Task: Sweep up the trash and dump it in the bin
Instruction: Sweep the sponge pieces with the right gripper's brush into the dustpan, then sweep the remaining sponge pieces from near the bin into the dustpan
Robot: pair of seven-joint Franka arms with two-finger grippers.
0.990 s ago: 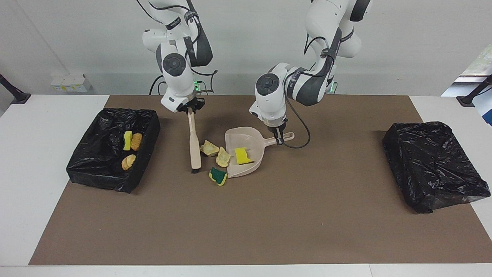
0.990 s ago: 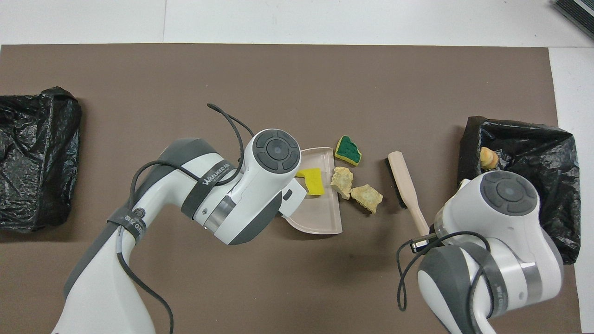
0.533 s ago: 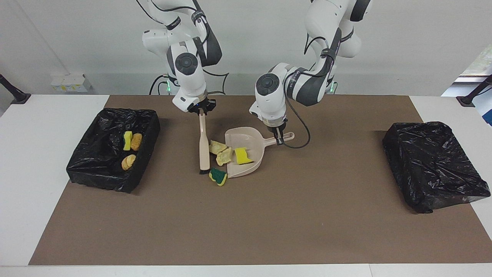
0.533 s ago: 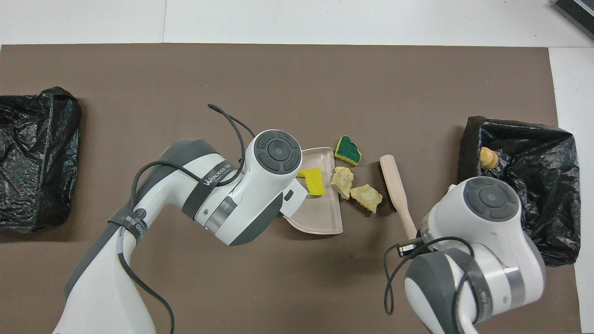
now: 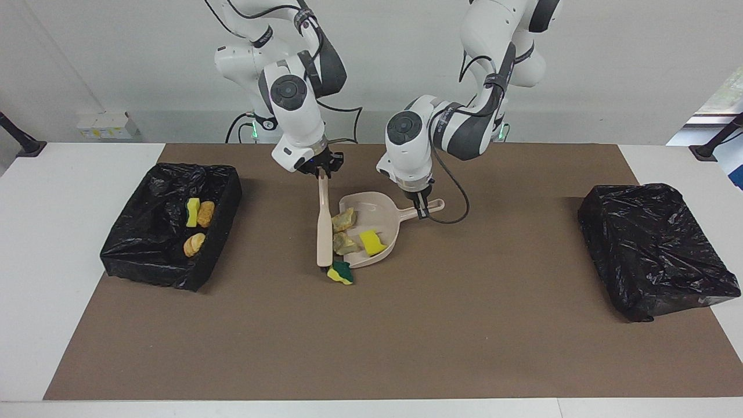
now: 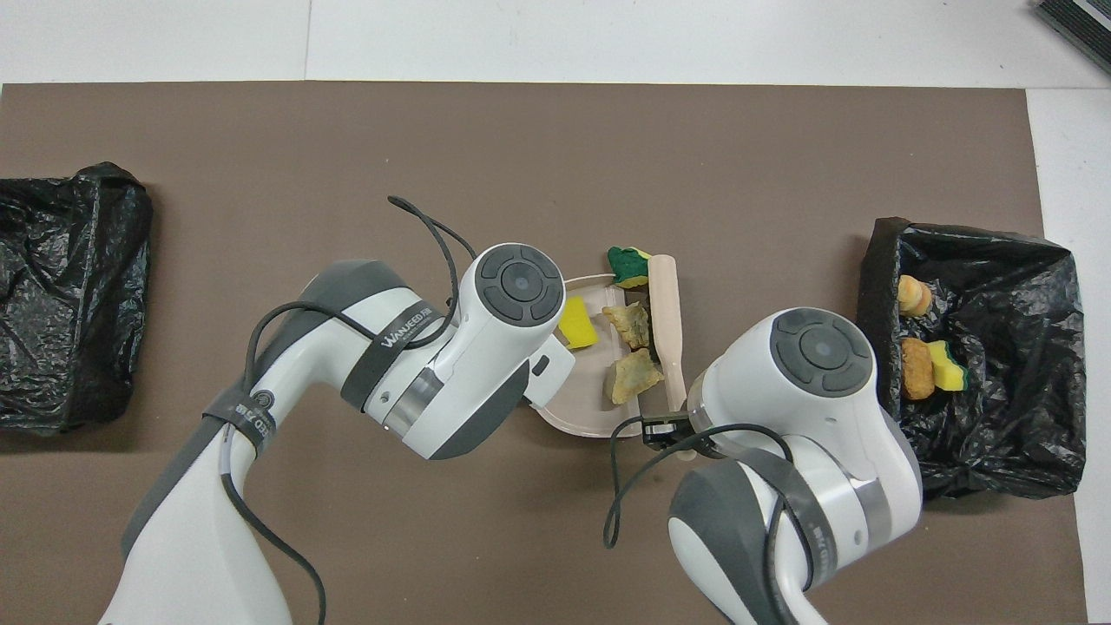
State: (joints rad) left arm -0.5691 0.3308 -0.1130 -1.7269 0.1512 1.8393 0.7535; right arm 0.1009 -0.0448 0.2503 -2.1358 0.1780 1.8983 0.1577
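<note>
Three scraps lie in the dustpan (image 5: 388,223) at the counter's middle: two beige chunks (image 5: 343,220) and a yellow sponge bit (image 5: 371,242). The green-and-yellow sponge (image 5: 340,272) sits on the brown mat (image 5: 406,337) just off the pan's mouth, touching the brush (image 5: 324,232) tip. The right pincer (image 5: 320,170) is clamped on the brush handle; the left pincer (image 5: 422,206) is clamped on the dustpan handle. Three more scraps rest in the open black-lined bin (image 5: 145,255) at the right arm's end of the counter.
</note>
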